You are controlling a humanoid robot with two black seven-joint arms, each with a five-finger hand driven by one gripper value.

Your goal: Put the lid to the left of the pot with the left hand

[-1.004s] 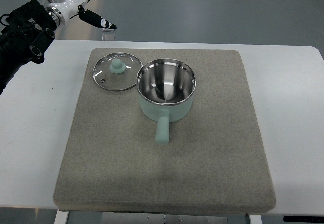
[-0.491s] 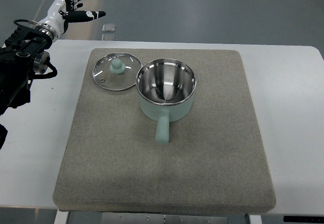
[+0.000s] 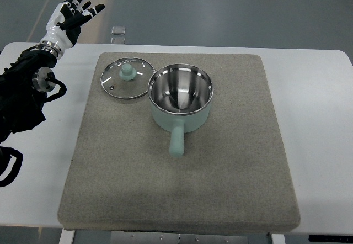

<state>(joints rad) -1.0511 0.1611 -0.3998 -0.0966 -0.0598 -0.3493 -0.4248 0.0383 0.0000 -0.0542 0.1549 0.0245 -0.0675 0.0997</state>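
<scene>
A glass lid [image 3: 126, 77] with a mint-green knob lies flat on the grey mat [image 3: 231, 178], just left of the pot and touching its rim. The mint-green pot [image 3: 181, 96] stands upright with its steel inside showing and its handle pointing toward me. My left hand [image 3: 73, 11] is raised at the far left corner, beyond the table's back edge, fingers spread and holding nothing. It is well clear of the lid, up and to the left. The right arm does not show.
The mat covers most of the white table [image 3: 320, 122]. A small clear object [image 3: 118, 30] lies on the floor beyond the back edge. My black left arm [image 3: 22, 97] lies over the table's left side.
My left hand has swung left and back, turning from pointing right to pointing up with fingers spread. The forearm has dropped lower along the left edge. Lid and pot stayed still.
</scene>
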